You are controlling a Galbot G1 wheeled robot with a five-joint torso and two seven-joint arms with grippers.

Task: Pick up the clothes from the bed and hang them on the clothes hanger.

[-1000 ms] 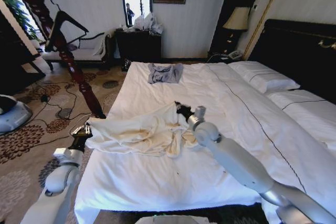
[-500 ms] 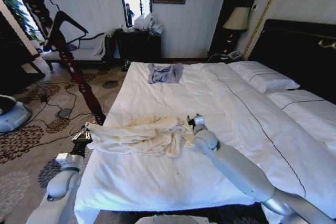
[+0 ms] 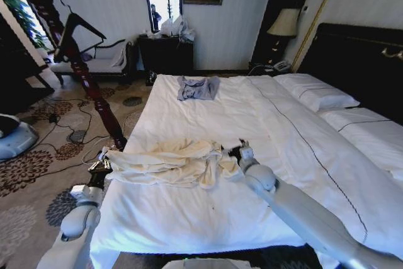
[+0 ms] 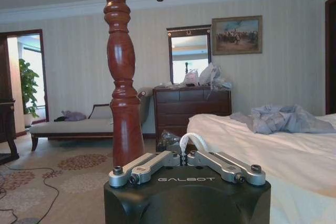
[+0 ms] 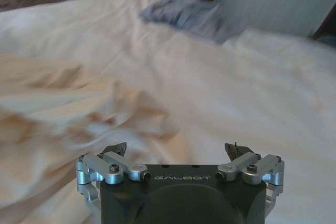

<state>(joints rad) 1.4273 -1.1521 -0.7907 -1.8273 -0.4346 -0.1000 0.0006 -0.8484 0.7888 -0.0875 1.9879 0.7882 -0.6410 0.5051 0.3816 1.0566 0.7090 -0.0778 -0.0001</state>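
Note:
The clothes, a cream long-sleeved shirt, lie crumpled across the near left part of the bed. My right gripper rests low on the sheet at the shirt's right end. In the right wrist view it is open, its fingers wide apart, with the shirt just ahead and nothing between them. My left gripper hovers at the bed's left edge by the shirt's left end. In the left wrist view it is shut, with a bit of whitish cloth looping up from its fingertips. The black clothes hanger hangs on the wooden post.
A tall reddish-brown post leans up from the floor left of the bed, also close ahead of the left wrist as the post. A blue-grey garment lies at the bed's far end. Cables cross the patterned carpet; a dresser stands behind.
The right gripper has let go of the shirt, sunk to the sheet and drawn right. The lifted cloth has dropped flat. The left gripper has shifted only slightly.

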